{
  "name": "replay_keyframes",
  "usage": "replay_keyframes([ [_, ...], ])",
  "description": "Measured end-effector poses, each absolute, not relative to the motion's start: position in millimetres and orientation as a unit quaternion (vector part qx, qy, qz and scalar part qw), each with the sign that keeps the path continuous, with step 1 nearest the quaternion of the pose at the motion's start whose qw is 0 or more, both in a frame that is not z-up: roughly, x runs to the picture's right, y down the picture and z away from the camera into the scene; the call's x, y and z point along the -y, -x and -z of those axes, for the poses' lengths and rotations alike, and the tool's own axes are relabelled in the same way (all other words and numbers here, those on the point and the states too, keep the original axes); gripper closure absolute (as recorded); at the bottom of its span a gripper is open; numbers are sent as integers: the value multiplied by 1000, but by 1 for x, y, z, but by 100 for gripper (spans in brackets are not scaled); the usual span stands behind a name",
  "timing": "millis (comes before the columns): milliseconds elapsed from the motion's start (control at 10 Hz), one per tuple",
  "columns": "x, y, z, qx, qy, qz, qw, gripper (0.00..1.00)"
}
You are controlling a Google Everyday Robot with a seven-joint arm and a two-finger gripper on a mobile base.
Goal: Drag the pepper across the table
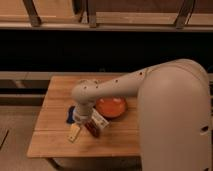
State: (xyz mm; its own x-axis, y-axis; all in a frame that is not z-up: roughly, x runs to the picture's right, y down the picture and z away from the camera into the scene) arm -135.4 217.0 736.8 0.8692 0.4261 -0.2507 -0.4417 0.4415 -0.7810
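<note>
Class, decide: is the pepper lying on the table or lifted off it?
Lying on the table: the pepper rests flat on the wood beside the white carton, the gripper low next to it.

Cream arm [125, 82] stretched from bulky shoulder [172, 110], wrist [84, 97] bent down, claw [74, 131] lowest, pointing downward

Light wooden table [52, 97], centre-left of frame. Carrying orange plate [111, 106] mid-frame, white carton [100, 120] and pepper [91, 129] lower left of it, blue item [70, 114] further left. Gripper [74, 132] low beside pepper, left side.

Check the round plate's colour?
Orange round plate, camera view. The pale yellowish end effector sits lower left of it in frame.
</note>
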Motion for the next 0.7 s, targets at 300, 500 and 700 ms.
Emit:
replay_keyframes([
  [300, -235, 137, -744, -30, 483, -265, 834, 20],
  [500, -240, 136, -752, -39, 491, -272, 827, 20],
  [700, -237, 132, -756, -46, 488, -278, 826, 20],
])
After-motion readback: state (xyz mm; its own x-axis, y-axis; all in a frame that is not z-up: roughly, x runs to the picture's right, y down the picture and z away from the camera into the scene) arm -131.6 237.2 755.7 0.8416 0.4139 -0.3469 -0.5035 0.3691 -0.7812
